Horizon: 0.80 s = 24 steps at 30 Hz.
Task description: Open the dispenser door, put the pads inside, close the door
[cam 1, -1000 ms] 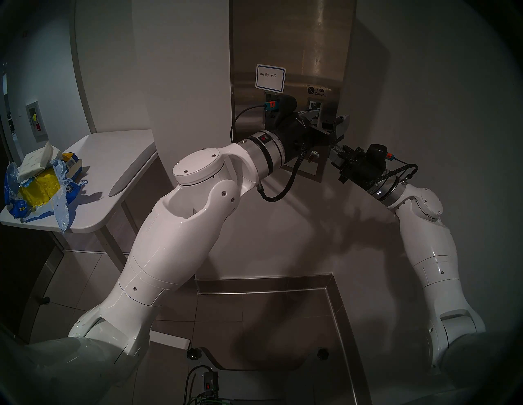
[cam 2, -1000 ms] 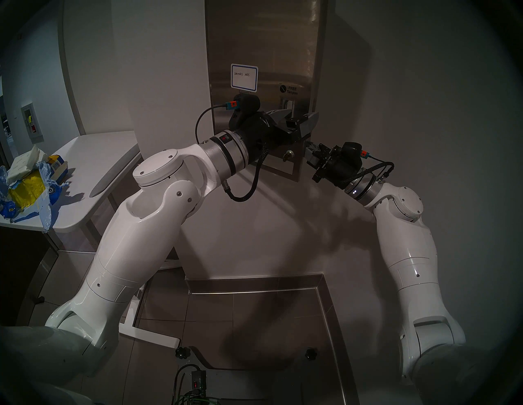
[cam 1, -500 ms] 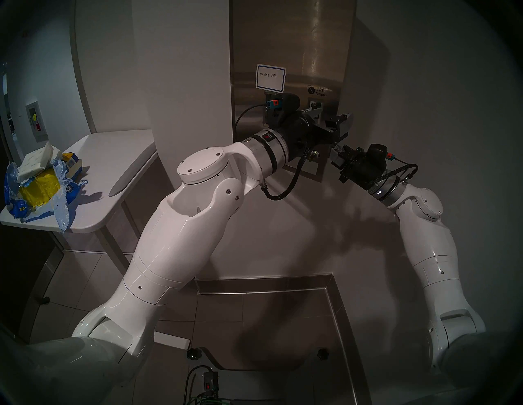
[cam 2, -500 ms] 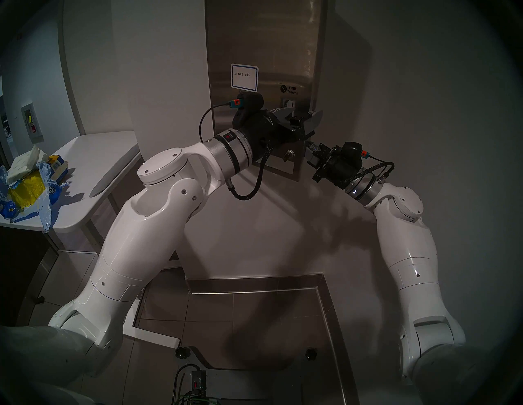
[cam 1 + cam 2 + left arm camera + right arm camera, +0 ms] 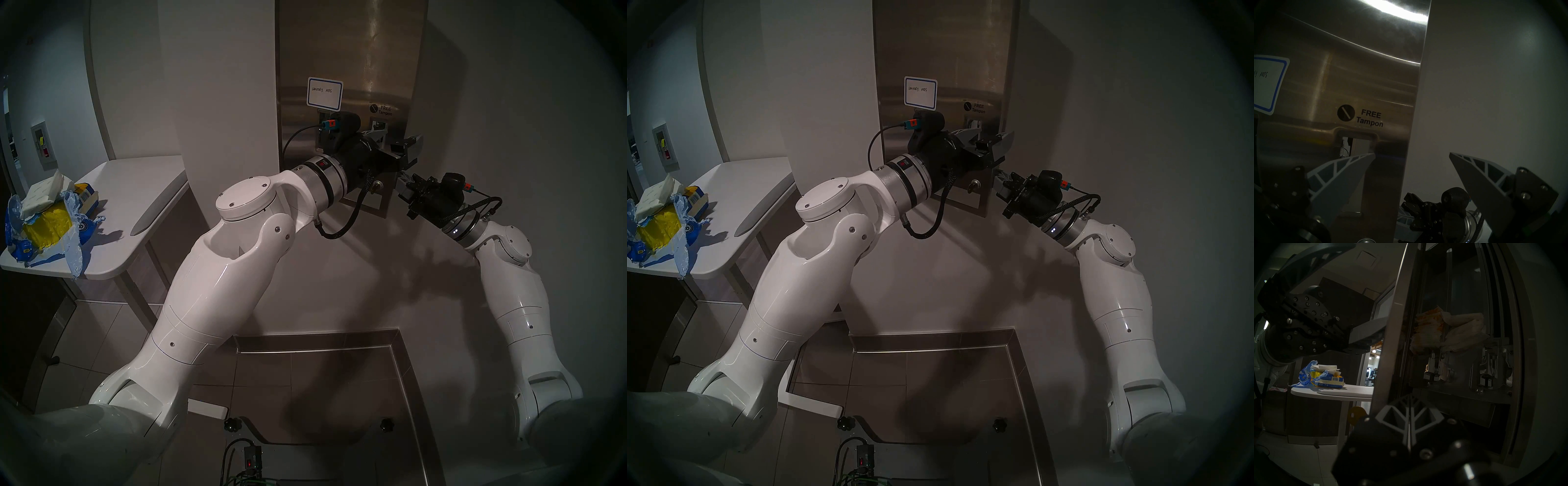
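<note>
- Left gripper (image 5: 398, 144): jaws spread wide, straddling the free right edge of the dispenser door (image 5: 346, 61). One finger (image 5: 1342, 174) lies on the door's front just under the lever slot (image 5: 1357, 142), the other (image 5: 1480, 183) is out past the edge on the wall side. Not clamped on anything.
- Right gripper (image 5: 403, 180): clenched, nothing between the fingers, tips right at the door's lower right edge. Whether they touch it, I can't tell.
- Door: tall steel panel, long axis vertical, upright. Front faces the robot; handwritten label (image 5: 324, 94) and "FREE Tampon" print read the right way up. The right wrist view sees behind it, so it stands ajar.
- Dispenser cabinet (image 5: 1500, 378), seen through the gap: white pads (image 5: 1464, 331) stacked in the right-hand column, orange-printed pads (image 5: 1429, 331) in the column beside them. Both stacks sit on top of the metal lever mechanism (image 5: 1466, 368).
- Key (image 5: 375, 186) sits in the lock low on the door front.
- Side table (image 5: 135, 210), well off to the left: torn blue plastic pack (image 5: 73, 244) holding yellow bundles (image 5: 47, 230), with loose white pads (image 5: 44, 195) lying on top.
</note>
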Motion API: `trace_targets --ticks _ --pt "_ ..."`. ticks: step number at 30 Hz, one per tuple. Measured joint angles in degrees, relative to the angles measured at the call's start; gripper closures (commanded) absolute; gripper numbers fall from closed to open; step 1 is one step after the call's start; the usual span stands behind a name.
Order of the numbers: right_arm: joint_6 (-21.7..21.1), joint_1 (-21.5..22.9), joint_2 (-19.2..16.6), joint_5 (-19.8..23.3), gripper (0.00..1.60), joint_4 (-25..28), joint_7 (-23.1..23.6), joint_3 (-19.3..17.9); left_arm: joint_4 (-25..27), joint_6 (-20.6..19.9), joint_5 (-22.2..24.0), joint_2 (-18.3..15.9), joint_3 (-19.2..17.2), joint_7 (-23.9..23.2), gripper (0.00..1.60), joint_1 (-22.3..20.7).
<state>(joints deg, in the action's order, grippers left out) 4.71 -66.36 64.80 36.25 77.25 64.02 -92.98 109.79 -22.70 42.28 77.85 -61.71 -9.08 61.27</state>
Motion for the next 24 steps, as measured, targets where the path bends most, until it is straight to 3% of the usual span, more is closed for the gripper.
trace_targets --ticks 24 --pt "0.00 0.00 0.40 -0.02 1.60 0.14 0.73 0.05 0.88 -0.41 -0.95 -1.57 -1.61 -0.15 0.00 0.74"
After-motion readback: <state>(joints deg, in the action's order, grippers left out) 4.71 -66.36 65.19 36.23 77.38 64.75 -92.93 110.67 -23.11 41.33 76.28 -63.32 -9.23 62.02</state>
